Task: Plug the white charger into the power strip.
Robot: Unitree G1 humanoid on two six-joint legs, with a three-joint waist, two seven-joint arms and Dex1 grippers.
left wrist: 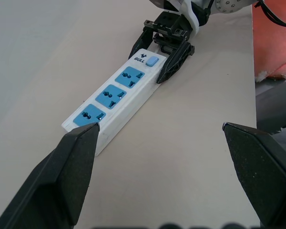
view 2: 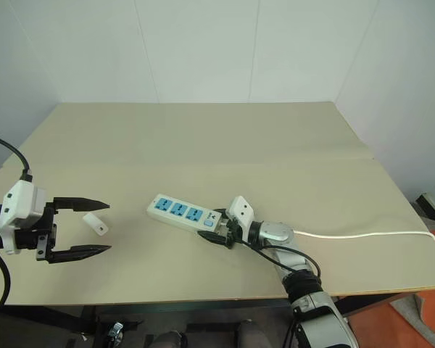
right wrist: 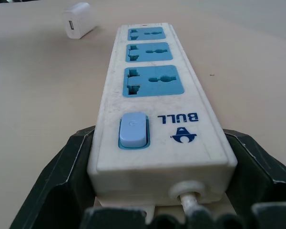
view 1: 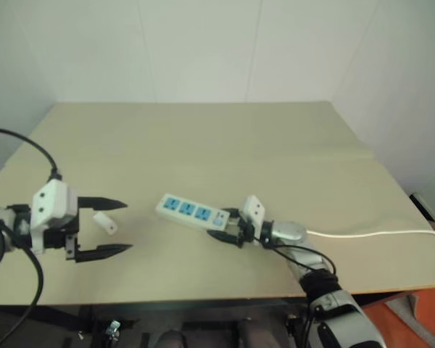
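Note:
The power strip (view 1: 192, 212) lies on the tan table (view 1: 225, 145), a long white bar with three blue sockets and a blue switch. My right gripper (view 1: 221, 222) is shut on its switch end, one black finger (right wrist: 76, 162) against each long side. The white charger (view 1: 106, 222) lies on the table left of the strip, and also appears past the strip's far end (right wrist: 78, 20). My left gripper (view 1: 127, 226) hovers open at the left, pointing toward the strip (left wrist: 114, 98). From the head views the charger sits between its two fingers (left wrist: 62, 181), not gripped.
The strip's thin white cord (view 1: 370, 233) trails right across the table to its right edge. The table's front edge (view 1: 203, 299) runs just below both grippers. White walls stand behind the table, and an orange surface (view 1: 420, 319) lies below at the right.

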